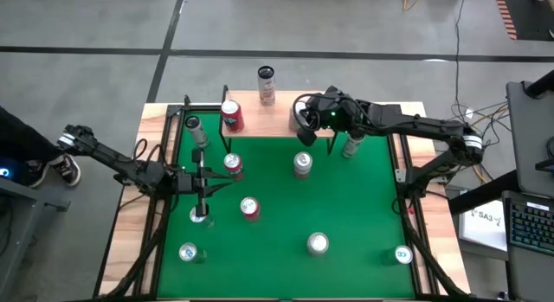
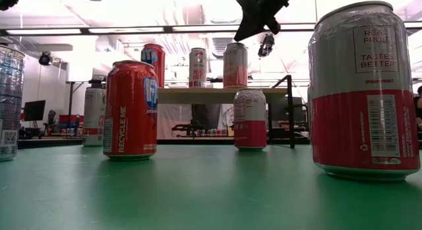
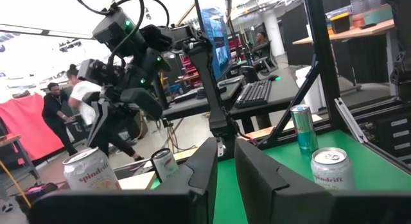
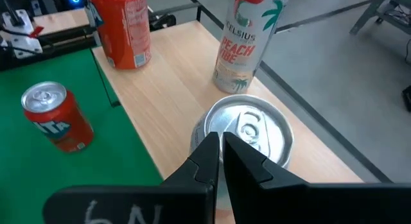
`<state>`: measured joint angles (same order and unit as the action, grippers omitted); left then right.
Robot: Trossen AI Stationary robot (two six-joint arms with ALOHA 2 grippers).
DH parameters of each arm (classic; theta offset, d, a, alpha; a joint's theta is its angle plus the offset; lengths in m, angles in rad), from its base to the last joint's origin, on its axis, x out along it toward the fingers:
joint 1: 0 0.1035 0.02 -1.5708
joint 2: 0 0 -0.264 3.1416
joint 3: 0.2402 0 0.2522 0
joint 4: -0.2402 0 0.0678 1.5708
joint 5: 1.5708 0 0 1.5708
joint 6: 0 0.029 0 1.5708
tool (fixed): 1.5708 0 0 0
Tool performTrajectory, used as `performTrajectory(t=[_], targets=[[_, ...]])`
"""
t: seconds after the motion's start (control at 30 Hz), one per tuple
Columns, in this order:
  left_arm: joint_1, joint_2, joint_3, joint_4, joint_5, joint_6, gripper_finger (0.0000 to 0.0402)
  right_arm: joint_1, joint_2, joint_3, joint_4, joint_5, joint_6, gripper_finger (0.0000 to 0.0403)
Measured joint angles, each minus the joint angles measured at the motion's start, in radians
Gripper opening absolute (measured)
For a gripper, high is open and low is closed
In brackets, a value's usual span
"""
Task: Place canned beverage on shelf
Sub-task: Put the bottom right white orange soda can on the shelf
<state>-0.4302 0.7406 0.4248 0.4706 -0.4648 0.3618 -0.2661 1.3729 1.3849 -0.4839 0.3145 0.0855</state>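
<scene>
Right hand pressed together above a can on the shelf.

The right hand (image 4: 219, 147) hangs over the silver-topped can (image 4: 247, 135) standing on the shelf (image 4: 173, 89) at the far edge of the surface (image 1: 286, 215), its fingers closed with nothing between them. A tall Celsius can (image 4: 247, 38) and a red can (image 4: 122, 28) share the shelf. The left hand (image 1: 204, 184) waits near the surface's left edge, fingers nearly together and holding nothing.

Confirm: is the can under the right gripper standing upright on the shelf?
Upright: the can shows its lid squarely, standing on the shelf below the shut right gripper.
</scene>
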Motion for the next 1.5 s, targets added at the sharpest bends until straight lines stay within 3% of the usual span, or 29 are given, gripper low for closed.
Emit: performTrajectory(t=[0.23,0.53,0.97,1.2,1.5], targets=[[0.0,0.003,0.0,0.0,0.0,-0.024,0.0038,0.0,-0.053,0.0,-0.023,0.0,0.027,0.0012],[0.0,0.022,0.0,0.001,0.0,-0.113,0.0038,-0.002,-0.122,-0.013,-0.248,0.0,0.113,0.0012],[0.0,0.083,0.023,0.017,0.0,-0.162,0.0038,-0.003,0.003,-0.049,-0.144,-0.033,0.039,0.0012],[0.0,0.111,0.034,0.017,0.0,-0.18,0.0038,-0.017,0.01,-0.049,-0.13,0.075,0.026,0.0012],[0.0,0.123,0.035,0.011,0.0,-0.175,0.0038,-0.026,-0.012,-0.049,-0.134,0.079,0.047,0.0012]])
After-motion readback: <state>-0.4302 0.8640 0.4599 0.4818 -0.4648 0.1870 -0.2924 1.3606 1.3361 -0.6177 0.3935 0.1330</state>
